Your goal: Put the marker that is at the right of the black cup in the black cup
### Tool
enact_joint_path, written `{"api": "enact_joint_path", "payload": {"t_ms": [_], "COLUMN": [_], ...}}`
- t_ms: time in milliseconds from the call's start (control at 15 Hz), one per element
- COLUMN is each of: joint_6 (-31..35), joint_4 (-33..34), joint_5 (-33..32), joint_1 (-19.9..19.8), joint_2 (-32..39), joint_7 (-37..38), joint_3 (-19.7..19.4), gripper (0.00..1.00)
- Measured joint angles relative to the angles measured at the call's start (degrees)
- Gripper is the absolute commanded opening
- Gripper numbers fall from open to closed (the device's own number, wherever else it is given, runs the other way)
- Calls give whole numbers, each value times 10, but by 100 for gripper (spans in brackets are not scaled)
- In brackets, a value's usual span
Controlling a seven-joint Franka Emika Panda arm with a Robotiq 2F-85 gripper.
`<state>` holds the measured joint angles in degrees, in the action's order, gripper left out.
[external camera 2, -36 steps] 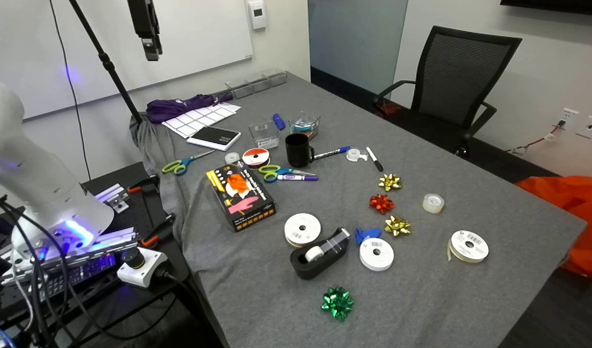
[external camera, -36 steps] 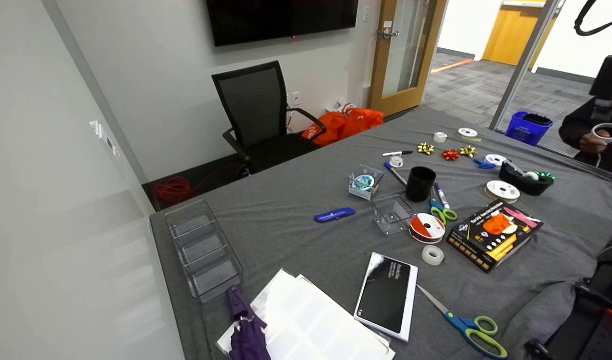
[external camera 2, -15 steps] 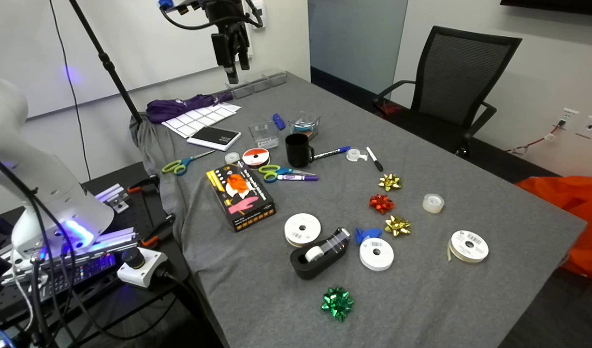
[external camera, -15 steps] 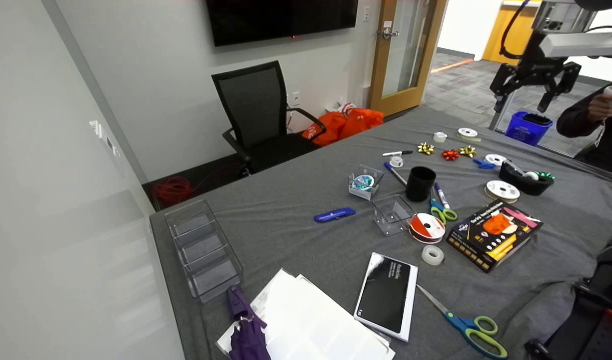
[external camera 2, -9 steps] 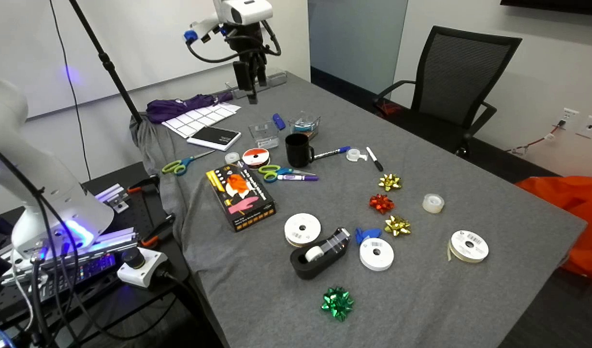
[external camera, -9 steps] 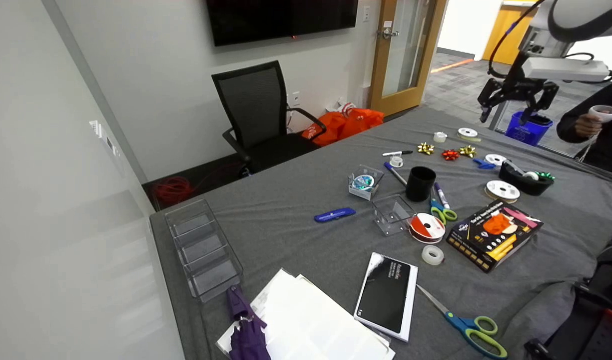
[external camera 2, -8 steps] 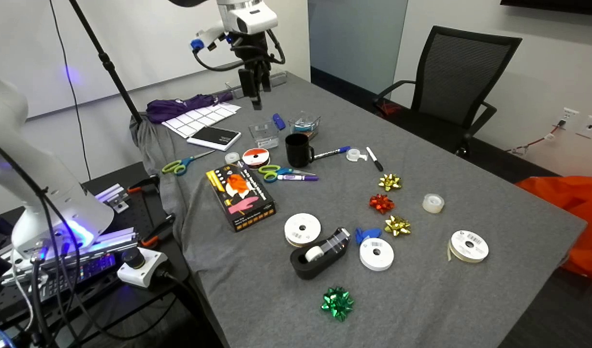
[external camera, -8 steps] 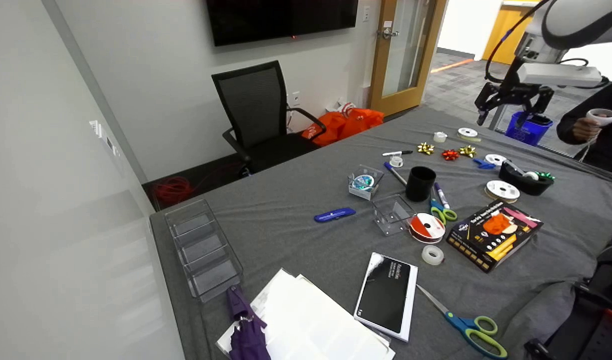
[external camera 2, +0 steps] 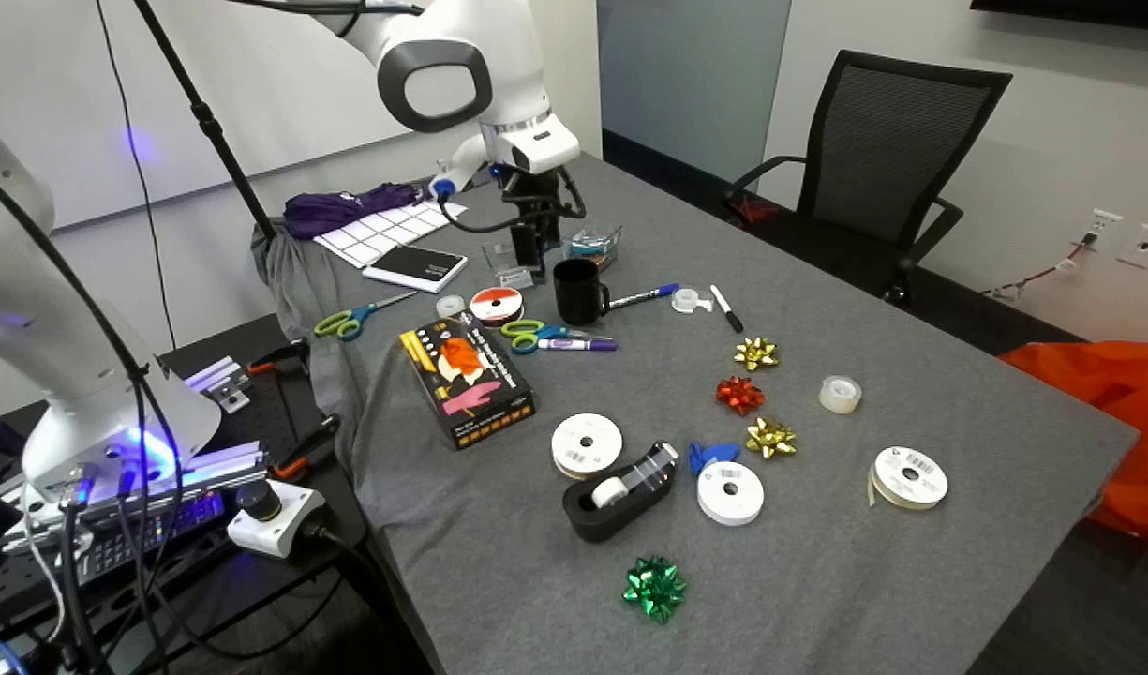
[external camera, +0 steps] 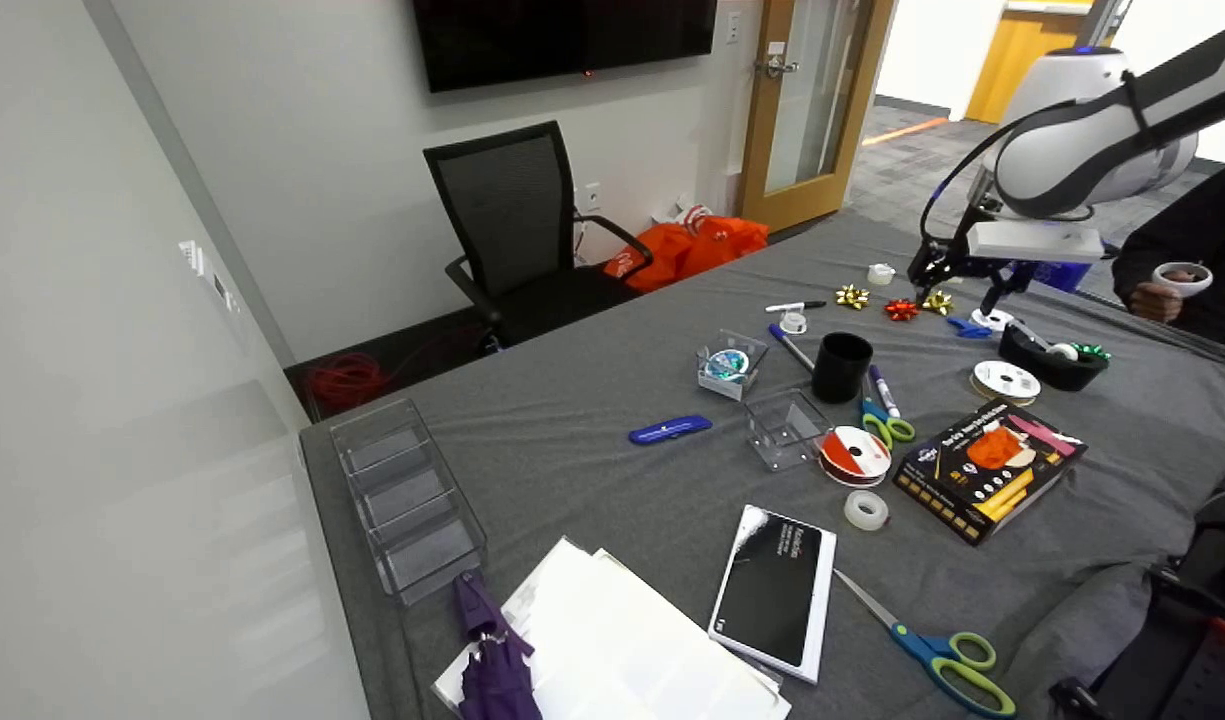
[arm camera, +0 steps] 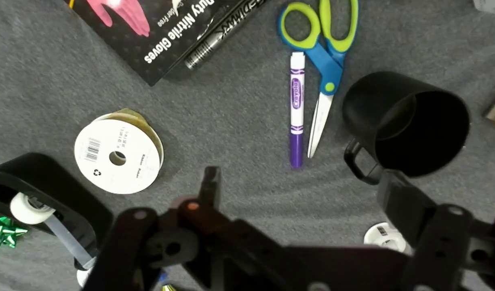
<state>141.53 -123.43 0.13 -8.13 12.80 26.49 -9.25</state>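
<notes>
The black cup [external camera: 840,370] stands upright on the grey cloth in both exterior views; its handle and open mouth show in the wrist view [arm camera: 364,105]. A white marker with a purple cap [arm camera: 297,97] lies beside it, also in both exterior views [external camera: 884,391] [external camera 2: 578,345]. A blue-capped marker [external camera 2: 643,297] lies by the cup's handle side, right of it in that view. My gripper [arm camera: 302,173] is open and empty above the table, fingers wide apart. In the wrist view the purple cap's end lies between the fingertips, and one fingertip overlaps the cup's handle.
Scissors [arm camera: 328,68] lie between the purple marker and the cup. A glove box [external camera 2: 466,378], a red ribbon spool [external camera 2: 497,306] and clear boxes [external camera: 787,430] are close by. A black tape dispenser [external camera 2: 620,492] and white spools [external camera 2: 586,443] lie further off.
The arm has come down towards the table, moving left in one exterior view and right in the other. The gripper stays open. The objects on the table have not moved.
</notes>
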Motion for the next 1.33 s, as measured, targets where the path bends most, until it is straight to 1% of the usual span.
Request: {"api": "enact_joint_path", "payload": {"t_ms": [467, 1000, 1333], "joint_6": [55, 186, 210], "joint_4": [21, 70, 113], "joint_5": [0, 2, 18], "joint_1": [6, 13, 13], "joint_2": [97, 215, 263], "joint_7": [1, 1, -6], "joint_3": [-10, -23, -27], "gripper": [100, 100, 100]}}
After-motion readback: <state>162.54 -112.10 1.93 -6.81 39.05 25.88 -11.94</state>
